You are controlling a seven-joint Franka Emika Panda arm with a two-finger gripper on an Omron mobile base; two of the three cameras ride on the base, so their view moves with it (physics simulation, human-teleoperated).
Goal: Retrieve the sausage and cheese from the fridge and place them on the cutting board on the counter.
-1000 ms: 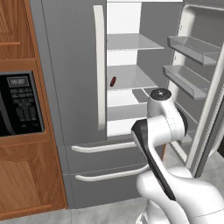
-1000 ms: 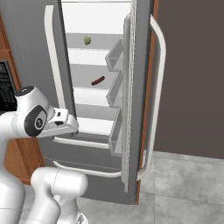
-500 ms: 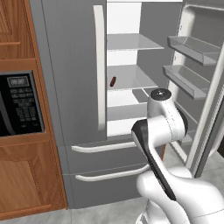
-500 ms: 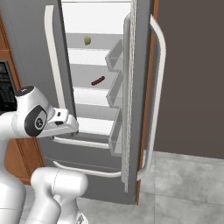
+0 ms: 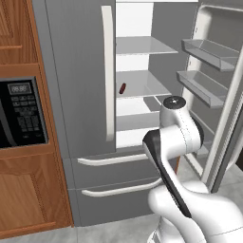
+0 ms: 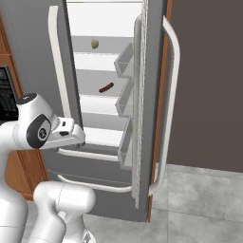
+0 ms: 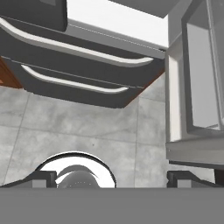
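The fridge (image 5: 76, 71) stands with its right door swung open and its left door closed. On a middle grey shelf lies the dark red-brown sausage (image 5: 122, 88) (image 6: 106, 87). One shelf higher sits the small pale cheese (image 6: 95, 43). My gripper (image 7: 112, 178) is open with nothing between its fingertips (image 7: 41, 177). It points down at the floor in front of the fridge drawers (image 7: 87, 65), well below both foods. The cutting board and the counter are out of view.
The open door (image 5: 209, 71) with its shelf bins juts out on the right, its long white handle (image 6: 168, 109) facing outward. A black oven panel (image 5: 21, 111) in wooden cabinetry (image 5: 28, 190) stands left of the fridge. Grey tile floor (image 7: 87, 127) lies below.
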